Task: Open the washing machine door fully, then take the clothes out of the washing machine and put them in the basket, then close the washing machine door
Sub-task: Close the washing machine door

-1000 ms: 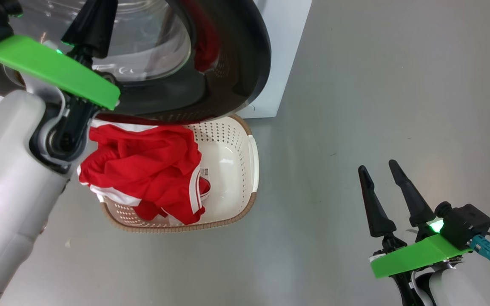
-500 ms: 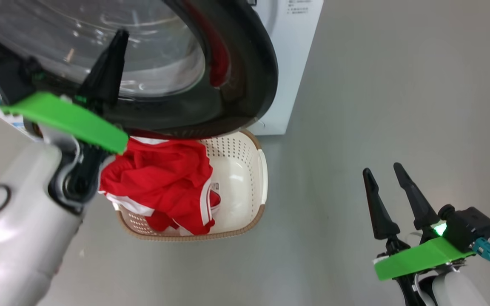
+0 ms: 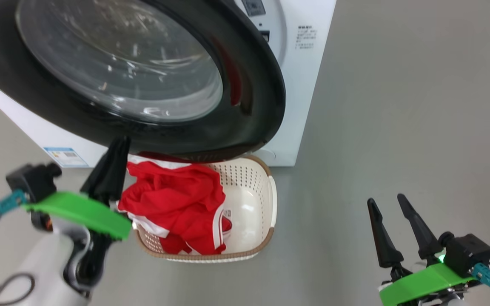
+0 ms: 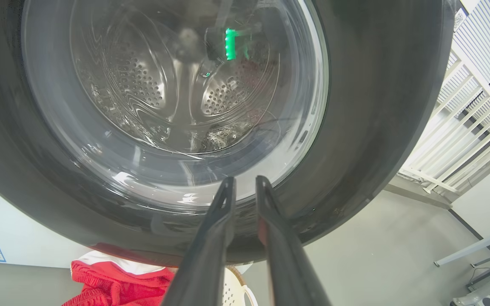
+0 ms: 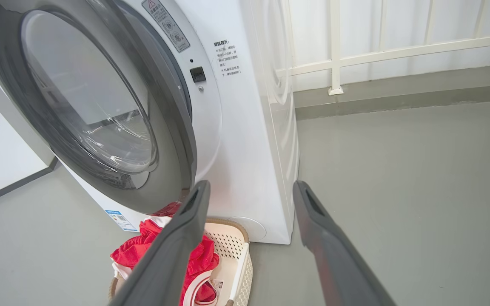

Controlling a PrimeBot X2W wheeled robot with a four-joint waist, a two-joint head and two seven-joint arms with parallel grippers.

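Laundry is out, the door looks ajar, and your left arm is at its lower edge.

Watch the bright red white-trimmed clothes [image 3: 177,199]: they heap high in the cream perforated plastic basket [image 3: 251,185], right under the glossy black-rimmed round glass washing machine door [image 3: 249,106]. If you swing it shut, it may snag fabric or nudge the basket, and the big white front-loading washing machine [image 3: 306,85] may not latch. Slim fingertips could also skid off that slick rim. Your left gripper [image 4: 245,182] points up at the rim's underside, fingers parted by a narrow slit and holding nothing. Your right gripper [image 3: 385,199] hangs well apart over bare floor, spread wide and empty.
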